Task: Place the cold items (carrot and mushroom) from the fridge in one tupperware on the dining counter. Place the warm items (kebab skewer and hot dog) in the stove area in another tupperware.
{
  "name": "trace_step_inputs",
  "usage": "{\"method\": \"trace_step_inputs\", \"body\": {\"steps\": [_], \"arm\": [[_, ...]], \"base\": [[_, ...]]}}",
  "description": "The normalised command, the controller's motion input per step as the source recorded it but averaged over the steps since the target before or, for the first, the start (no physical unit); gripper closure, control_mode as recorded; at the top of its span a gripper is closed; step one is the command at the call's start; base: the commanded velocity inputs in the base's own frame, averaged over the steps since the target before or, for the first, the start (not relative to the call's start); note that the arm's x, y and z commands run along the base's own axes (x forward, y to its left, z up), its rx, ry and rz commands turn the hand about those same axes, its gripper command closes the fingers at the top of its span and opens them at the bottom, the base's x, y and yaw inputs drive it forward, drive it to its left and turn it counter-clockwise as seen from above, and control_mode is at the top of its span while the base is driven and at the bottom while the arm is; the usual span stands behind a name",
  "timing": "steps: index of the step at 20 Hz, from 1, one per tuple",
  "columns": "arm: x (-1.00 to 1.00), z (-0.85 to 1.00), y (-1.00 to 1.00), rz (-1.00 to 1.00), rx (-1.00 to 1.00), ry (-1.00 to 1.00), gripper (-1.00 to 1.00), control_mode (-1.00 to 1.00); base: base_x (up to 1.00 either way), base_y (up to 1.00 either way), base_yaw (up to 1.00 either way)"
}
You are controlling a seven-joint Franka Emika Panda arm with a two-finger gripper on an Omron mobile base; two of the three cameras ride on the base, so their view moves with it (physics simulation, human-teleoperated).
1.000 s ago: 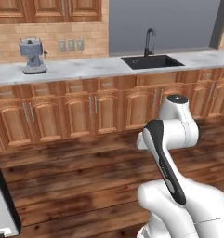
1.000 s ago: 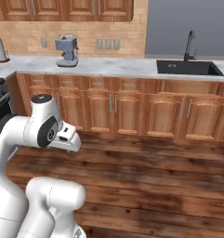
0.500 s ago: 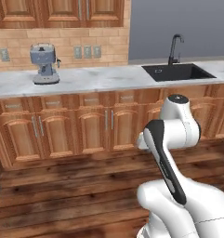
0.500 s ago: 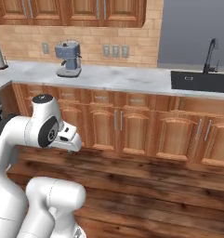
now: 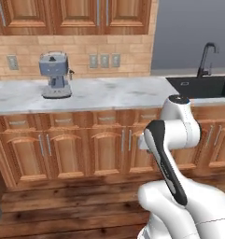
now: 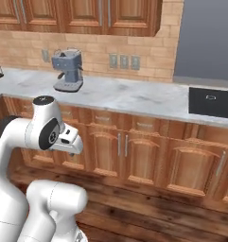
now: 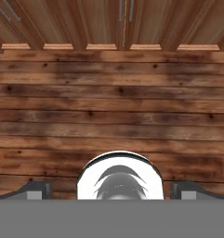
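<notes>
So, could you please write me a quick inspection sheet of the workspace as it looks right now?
Surface: marbled counter over wooden cabinet doors; wood plank floor below.
Job's things: nothing seen.
Clutter: blue-grey coffee machine upright on the counter.
Gripper: fingertips wide apart above the floor, nothing between them.
Cables: nothing seen.
Surroundings: black sink with dark faucet, wall outlets on brick backsplash, upper cabinets.

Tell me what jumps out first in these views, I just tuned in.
A blue-grey coffee machine stands on the marbled counter over wooden cabinet doors, with a black sink and faucet further right. The hand view looks down at the plank floor, the gripper open.
</notes>
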Motion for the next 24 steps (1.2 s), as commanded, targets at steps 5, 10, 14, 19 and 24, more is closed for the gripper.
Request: {"method": "trace_step_inputs", "body": {"steps": [5,10,14,19,24], "arm": [[0.0,0.0,0.0,0.0,0.0,0.0,-1.0,1.0],[0.0,0.0,0.0,0.0,0.0,0.0,-1.0,1.0],[0.0,0.0,0.0,0.0,0.0,0.0,-1.0,1.0],[0.0,0.0,0.0,0.0,0.0,0.0,-1.0,1.0],[0.0,0.0,0.0,0.0,0.0,0.0,-1.0,1.0]], "base": [[1.0,0.08,0.46],[0.94,0.05,0.74],[0.78,0.0,0.79],[0.58,-0.07,0.85],[0.28,-0.09,0.98]]}}
